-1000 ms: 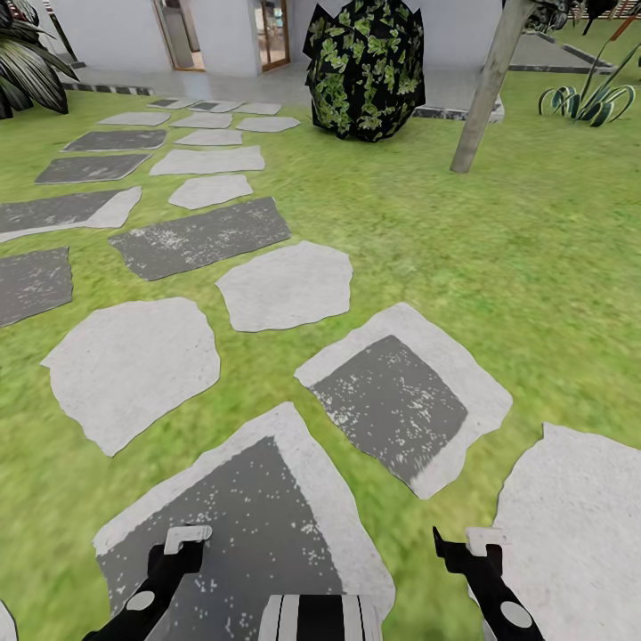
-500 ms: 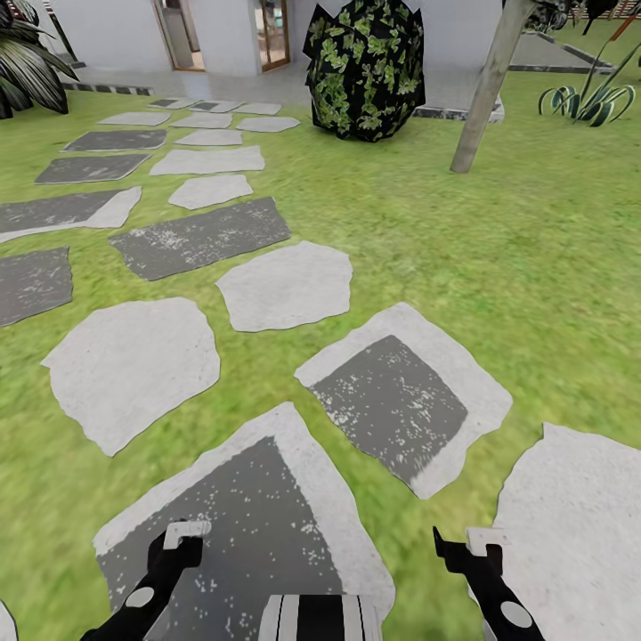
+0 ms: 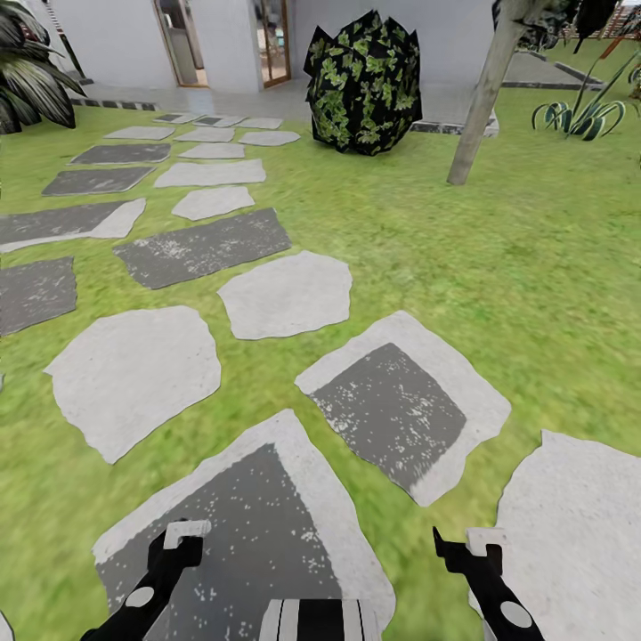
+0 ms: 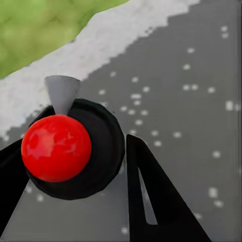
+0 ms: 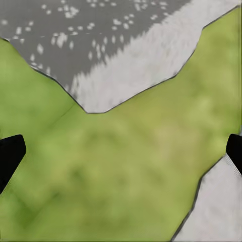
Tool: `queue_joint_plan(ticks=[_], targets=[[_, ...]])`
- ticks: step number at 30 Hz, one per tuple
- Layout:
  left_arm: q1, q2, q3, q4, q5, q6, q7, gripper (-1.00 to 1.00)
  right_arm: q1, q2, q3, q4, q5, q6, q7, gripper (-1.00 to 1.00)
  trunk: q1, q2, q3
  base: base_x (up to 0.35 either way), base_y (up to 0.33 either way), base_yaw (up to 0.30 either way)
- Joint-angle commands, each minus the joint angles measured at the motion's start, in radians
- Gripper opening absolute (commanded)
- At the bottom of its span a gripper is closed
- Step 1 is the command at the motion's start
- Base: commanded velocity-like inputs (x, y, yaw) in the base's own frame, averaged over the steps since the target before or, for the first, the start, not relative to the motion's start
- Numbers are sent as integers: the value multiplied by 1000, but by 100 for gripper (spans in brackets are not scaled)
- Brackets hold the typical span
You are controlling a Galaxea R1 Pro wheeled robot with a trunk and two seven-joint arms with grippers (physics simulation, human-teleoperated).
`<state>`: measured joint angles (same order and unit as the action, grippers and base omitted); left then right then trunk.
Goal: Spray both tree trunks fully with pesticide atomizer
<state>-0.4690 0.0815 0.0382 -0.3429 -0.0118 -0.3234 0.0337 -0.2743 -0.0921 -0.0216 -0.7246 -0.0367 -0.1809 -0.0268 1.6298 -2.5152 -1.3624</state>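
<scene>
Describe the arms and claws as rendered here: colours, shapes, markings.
In the head view both arms are glossy black with a round grey disc at each wrist. The left claw and right claw end in pale grey blocky tips. In the left wrist view, black angular fingers flank a red sphere on a round black mount. No cables visible.

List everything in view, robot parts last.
stepping stones: many, pale and dark grey, across the lawn
lawn: one, green, all around
bush: one, black-green leaves, far centre
tree trunk: one, grey-beige, leaning, far right
striped plant: one, green-white, far right
dark plant: one, far left
building: one, pale, behind
red ball: one, against a black disc
left gripper: black, lower left, jaws unclear
right gripper: black, lower right, jaws open
</scene>
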Motion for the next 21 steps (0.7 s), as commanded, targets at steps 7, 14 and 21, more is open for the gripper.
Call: queue_joint_plan(ticks=[7,14,21], targets=[[0,0,2,1,-2,-2,2,-100,0,0,5,1,-3,-2,-1,100,-3,1,27,0,0,0],[0,0,2,1,-2,-2,2,-100,0,0,6,-1,-5,-2,-2,100,-6,3,54,0,0,0],[0,1,3,1,0,-1,3,-100,0,0,5,-4,-4,-5,-2,100,-10,5,82,0,0,0]])
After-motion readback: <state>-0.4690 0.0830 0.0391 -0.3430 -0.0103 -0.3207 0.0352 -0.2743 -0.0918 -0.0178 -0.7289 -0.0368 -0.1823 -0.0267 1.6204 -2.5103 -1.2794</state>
